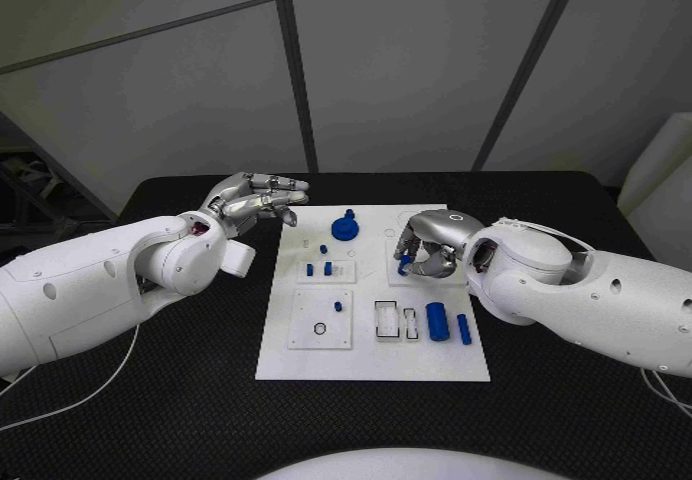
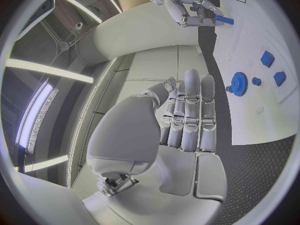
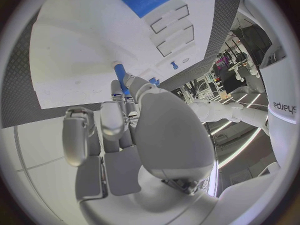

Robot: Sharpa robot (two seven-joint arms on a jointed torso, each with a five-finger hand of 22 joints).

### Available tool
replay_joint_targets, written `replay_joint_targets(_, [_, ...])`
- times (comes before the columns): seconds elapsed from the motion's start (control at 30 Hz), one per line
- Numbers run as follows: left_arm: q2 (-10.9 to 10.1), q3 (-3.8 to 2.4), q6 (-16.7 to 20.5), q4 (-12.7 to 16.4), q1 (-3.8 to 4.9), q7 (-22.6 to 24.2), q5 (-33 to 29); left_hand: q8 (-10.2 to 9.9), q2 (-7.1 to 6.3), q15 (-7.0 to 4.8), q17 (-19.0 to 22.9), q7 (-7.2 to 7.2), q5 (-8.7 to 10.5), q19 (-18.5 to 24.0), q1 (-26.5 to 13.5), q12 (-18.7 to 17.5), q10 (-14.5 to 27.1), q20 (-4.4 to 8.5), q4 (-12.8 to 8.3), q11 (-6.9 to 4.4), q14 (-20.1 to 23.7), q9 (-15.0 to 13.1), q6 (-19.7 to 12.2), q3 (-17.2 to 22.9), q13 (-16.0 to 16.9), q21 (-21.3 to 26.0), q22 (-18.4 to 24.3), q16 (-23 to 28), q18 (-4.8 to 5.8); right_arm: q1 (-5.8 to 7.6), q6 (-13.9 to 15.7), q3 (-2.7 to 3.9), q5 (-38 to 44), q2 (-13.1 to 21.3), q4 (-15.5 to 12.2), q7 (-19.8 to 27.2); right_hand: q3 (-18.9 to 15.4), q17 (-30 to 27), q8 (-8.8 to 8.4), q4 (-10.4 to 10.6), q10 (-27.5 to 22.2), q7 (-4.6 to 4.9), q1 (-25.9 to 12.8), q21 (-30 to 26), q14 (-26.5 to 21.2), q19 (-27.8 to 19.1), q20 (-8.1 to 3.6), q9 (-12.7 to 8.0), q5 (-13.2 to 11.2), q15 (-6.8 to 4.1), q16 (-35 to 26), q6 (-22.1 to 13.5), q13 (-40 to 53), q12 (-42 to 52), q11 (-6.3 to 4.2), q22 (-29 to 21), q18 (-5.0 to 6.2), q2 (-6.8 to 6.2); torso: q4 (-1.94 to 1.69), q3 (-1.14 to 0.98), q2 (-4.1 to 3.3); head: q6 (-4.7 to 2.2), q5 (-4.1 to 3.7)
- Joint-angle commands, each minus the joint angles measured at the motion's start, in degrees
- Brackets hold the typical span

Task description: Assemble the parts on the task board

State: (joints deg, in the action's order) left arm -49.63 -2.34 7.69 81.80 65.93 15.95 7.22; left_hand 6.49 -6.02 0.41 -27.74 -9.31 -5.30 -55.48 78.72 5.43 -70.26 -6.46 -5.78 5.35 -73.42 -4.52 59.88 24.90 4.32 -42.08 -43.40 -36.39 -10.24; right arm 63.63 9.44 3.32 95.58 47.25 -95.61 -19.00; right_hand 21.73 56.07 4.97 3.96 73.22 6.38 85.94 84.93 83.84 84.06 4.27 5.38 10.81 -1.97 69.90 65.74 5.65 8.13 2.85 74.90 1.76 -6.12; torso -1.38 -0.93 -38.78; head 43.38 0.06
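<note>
The white task board [image 1: 375, 360] lies mid-table. My right hand [image 1: 430, 245] hovers over its far right part and pinches a small blue peg [image 1: 405, 262] between thumb and a finger; the peg [image 3: 120, 77] points down at the board [image 3: 75, 60]. A blue gear [image 1: 346, 227] stands at the board's far middle. My left hand [image 1: 257, 200] hangs beyond the board's far left corner with fingers stretched out and nothing in it. From the left wrist, the left hand [image 2: 187, 120] faces the gear [image 2: 238, 81], with the right hand [image 2: 187, 10] and peg [image 2: 223, 19] farther off.
Two small blue blocks [image 1: 320, 268] stand in the board's left middle and a tiny blue piece [image 1: 338, 305] lies nearer. A thick blue cylinder [image 1: 437, 322] and a thin blue rod [image 1: 463, 328] lie at the near right beside rectangular frames [image 1: 387, 320]. Black table [image 1: 173, 400] surrounds the board.
</note>
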Motion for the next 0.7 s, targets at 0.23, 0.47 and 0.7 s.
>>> replay_joint_targets(0.23, [0.15, -0.05, -0.51, -0.26, -0.08, 0.27, -0.23, -0.09, 0.47, -0.02, -0.06, 0.02, -0.42, -0.38, -0.12, -0.10, 0.22, -0.04, -0.32, -0.18, -0.23, -0.03, 0.25, 0.04, 0.05, 0.37, 0.08, 0.22, -0.27, 0.14, 6.16, 0.16, -2.05, 1.84, -5.65, 2.69, 0.15, -0.27, -0.07, -0.85, 0.71, 0.06, 0.10, 0.29, 0.49, 3.43, -0.39, -0.13, 0.43, -0.36, 0.18, 0.42, 0.18, -0.77, -0.51, 11.08, -0.46, 0.49, -0.04, -0.03, 0.07, -0.04, 0.44])
replay_joint_targets(0.47, [0.35, -0.05, -0.60, -0.46, -0.21, 0.28, -0.31, -0.09, 0.47, -0.02, -0.06, 0.02, -0.42, -0.38, -0.12, -0.10, 0.22, -0.04, -0.32, -0.18, -0.23, -0.03, 0.25, 0.04, 0.05, 0.37, 0.08, 0.22, -0.27, 0.07, 6.85, 0.19, -1.58, -1.26, -7.80, 4.71, 0.46, -0.63, -0.47, -1.31, 0.42, 0.21, -0.39, 0.08, 0.39, 3.31, -0.33, -0.14, 0.55, -0.25, -0.01, 0.14, 0.22, -1.48, -0.33, 10.93, -0.41, 0.29, -0.04, -0.01, 0.01, -0.07, 1.26])
replay_joint_targets(0.7, [0.98, -0.05, -0.73, -1.03, -0.34, 0.31, -0.72, -0.09, 0.50, -0.03, -0.07, 0.03, -0.45, -0.40, -0.08, -0.09, 0.21, -0.03, -0.37, -0.20, -0.22, -0.04, 0.25, 0.06, 0.06, 0.38, 0.08, 0.24, -0.27, -0.50, 6.28, -0.07, -0.03, -7.87, -5.86, 7.17, 0.68, -0.69, -0.61, -1.49, 0.30, 0.26, -0.55, -0.01, 0.37, 3.26, -0.29, -0.14, 0.71, -0.20, -0.03, 0.07, 0.23, -1.79, -0.25, 10.86, -0.39, 0.33, -0.29, 0.18, 0.02, 0.04, 1.99])
